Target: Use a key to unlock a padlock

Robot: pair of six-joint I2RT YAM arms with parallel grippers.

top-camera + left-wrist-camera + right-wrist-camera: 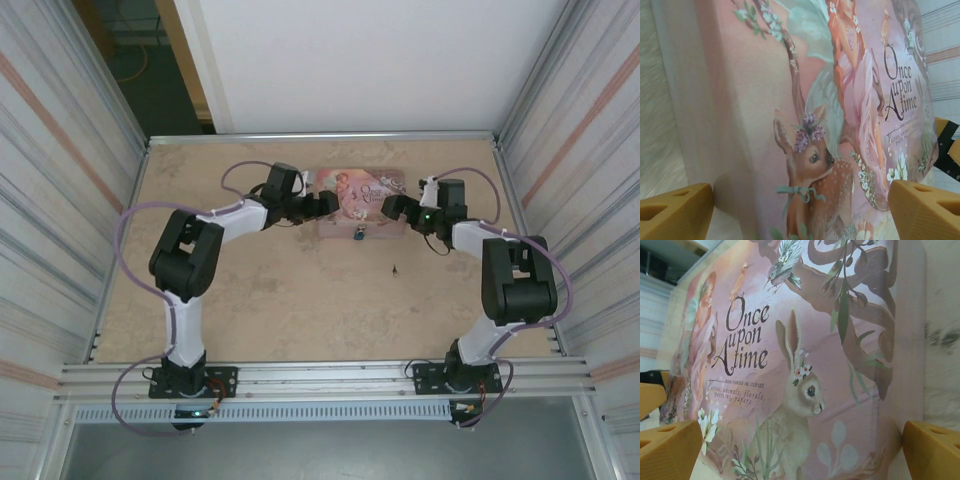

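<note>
Left end effector point(326, 206) and right end effector point(388, 207) are gaping open at opposite ends of the pink illustrated rectangular tin box point(362, 188), which I judge is meant to brace it. The tiny blue-bodied padlock point(359, 236) is sitting at its front edge, and the thin dark metal key point(396, 269) is lying nearby on the beige tabletop point(280, 300).

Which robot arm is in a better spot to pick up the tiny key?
Probably the right. The key lies on the table to the right of the padlock, nearer the right pincer than the left pincer. Both are open by the pink tin.
</note>
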